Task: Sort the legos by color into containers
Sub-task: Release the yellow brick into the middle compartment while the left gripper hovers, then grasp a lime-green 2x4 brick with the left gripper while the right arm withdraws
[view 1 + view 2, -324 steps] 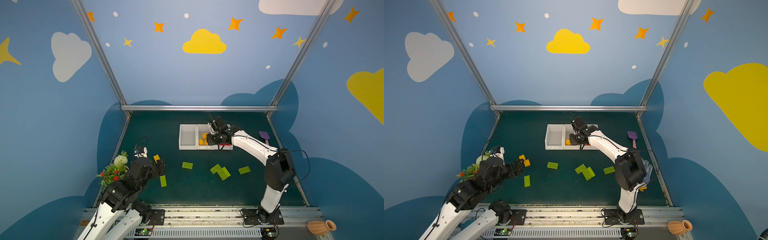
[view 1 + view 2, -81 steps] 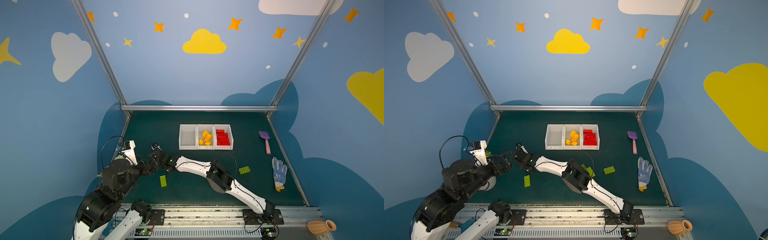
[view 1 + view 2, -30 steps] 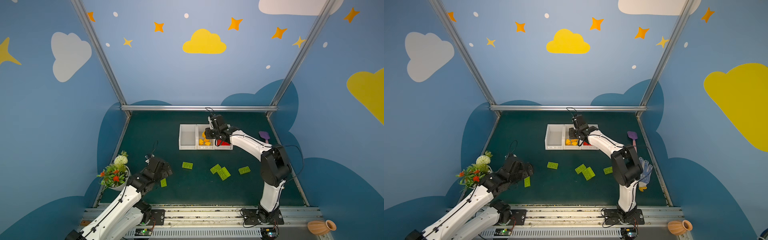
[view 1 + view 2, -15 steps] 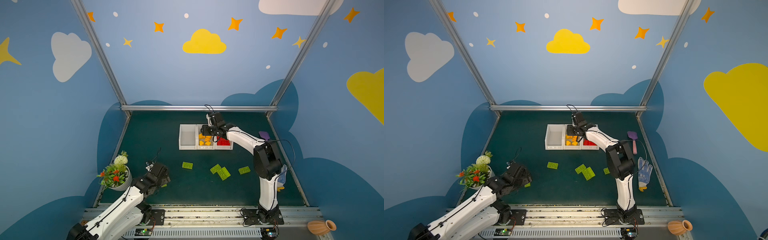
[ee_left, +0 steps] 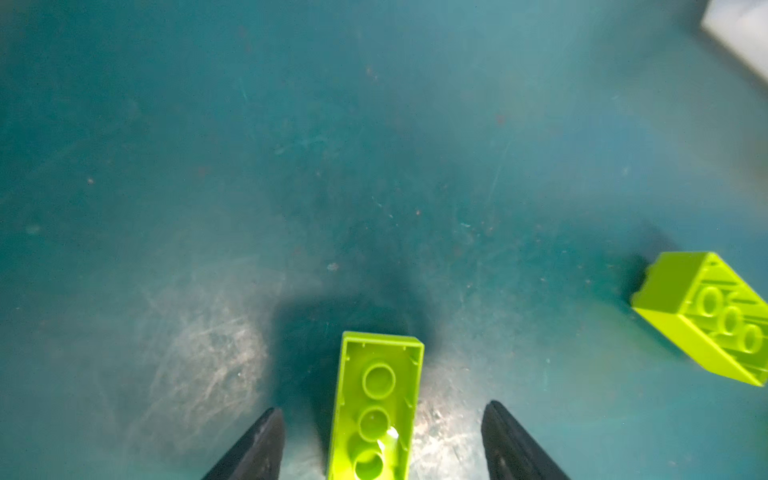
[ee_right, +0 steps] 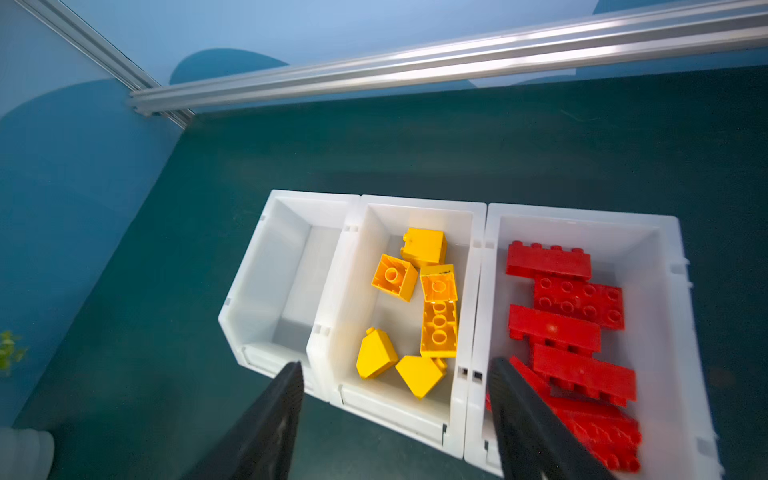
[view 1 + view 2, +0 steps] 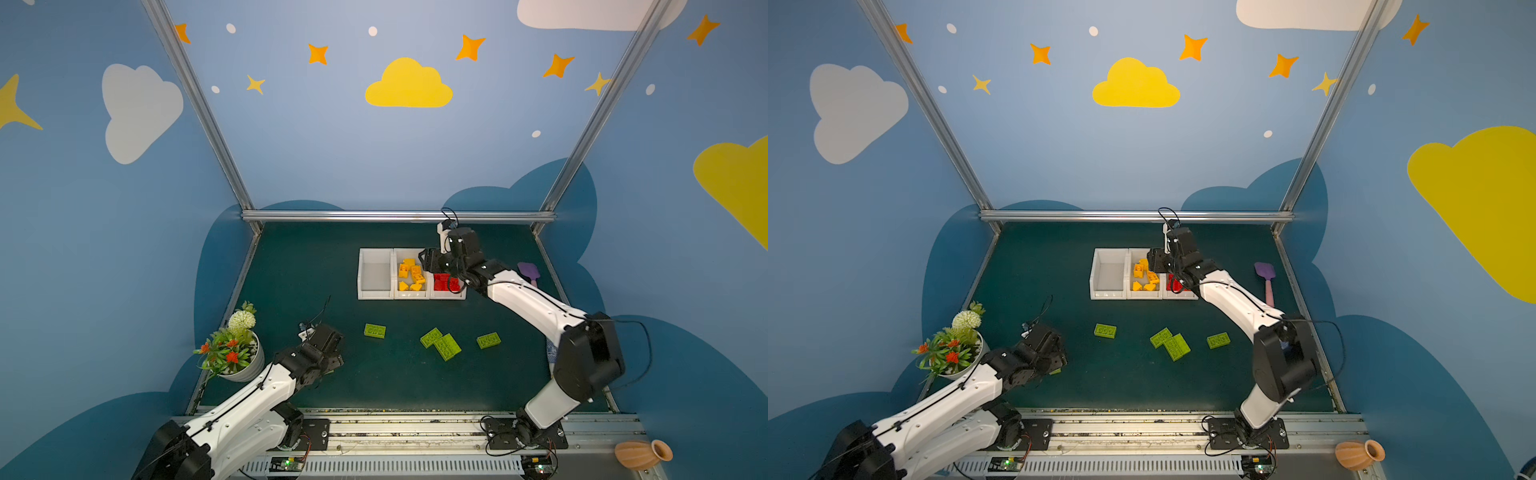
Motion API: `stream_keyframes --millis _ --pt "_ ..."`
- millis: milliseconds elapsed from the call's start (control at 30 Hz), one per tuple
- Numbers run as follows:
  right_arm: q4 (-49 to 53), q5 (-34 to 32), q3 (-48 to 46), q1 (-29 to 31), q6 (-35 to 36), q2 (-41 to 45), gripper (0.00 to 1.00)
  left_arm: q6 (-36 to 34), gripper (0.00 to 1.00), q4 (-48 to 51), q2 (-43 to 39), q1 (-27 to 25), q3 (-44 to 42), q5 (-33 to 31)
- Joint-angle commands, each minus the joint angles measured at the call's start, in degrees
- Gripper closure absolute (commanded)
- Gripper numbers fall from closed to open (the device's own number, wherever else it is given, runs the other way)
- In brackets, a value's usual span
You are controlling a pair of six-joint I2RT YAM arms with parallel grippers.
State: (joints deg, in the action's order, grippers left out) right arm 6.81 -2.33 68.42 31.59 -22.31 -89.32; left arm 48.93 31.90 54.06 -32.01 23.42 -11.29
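Note:
My left gripper [image 5: 383, 407] is open low over the mat at the front left, its fingers on either side of a green lego [image 5: 376, 407] that lies hollow side up, with a gap on each side. In both top views the arm hides most of that lego. Several more green legos [image 7: 375, 331] [image 7: 447, 346] [image 7: 488, 340] lie mid-mat. My right gripper [image 6: 395, 363] hangs open and empty above the front of the middle container [image 6: 374, 226], which holds yellow legos [image 6: 438, 328]. The right container [image 6: 582, 226] holds red legos [image 6: 577, 299]; the left container [image 6: 286, 291] is empty.
A potted plant [image 7: 232, 349] stands just left of my left arm. A purple spatula [image 7: 1265, 272] lies right of the containers. A metal rail [image 7: 395, 216] borders the back of the mat. A terracotta vase [image 7: 642, 454] sits off the mat at the front right.
My left arm has come down over the green lego at the front left and its jaws have narrowed. My right gripper has gone from shut to open over the containers.

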Motion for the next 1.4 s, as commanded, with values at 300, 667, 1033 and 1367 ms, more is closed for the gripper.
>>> stream_keyframes --millis 300,667,1033,1367 --pt "-2.52 -4.35 -24.21 -0.29 -2.83 24.22 0.29 0.16 0.37 -4.15 8.15 -0.65 1.45 -0.93" --pt "-1.0 -1.07 -31.64 -0.2 -3.71 32.66 0.29 2.05 0.62 -3.83 11.1 -1.83 3.37 0.54" --pt "-0.85 2.33 -36.05 -0.04 -4.69 34.84 0.27 -2.57 0.67 -0.44 11.54 -1.73 13.23 0.3" --pt "-4.34 4.28 -39.94 0.05 -5.71 35.29 0.25 -8.26 0.67 1.87 22.94 -0.06 31.05 1.36"
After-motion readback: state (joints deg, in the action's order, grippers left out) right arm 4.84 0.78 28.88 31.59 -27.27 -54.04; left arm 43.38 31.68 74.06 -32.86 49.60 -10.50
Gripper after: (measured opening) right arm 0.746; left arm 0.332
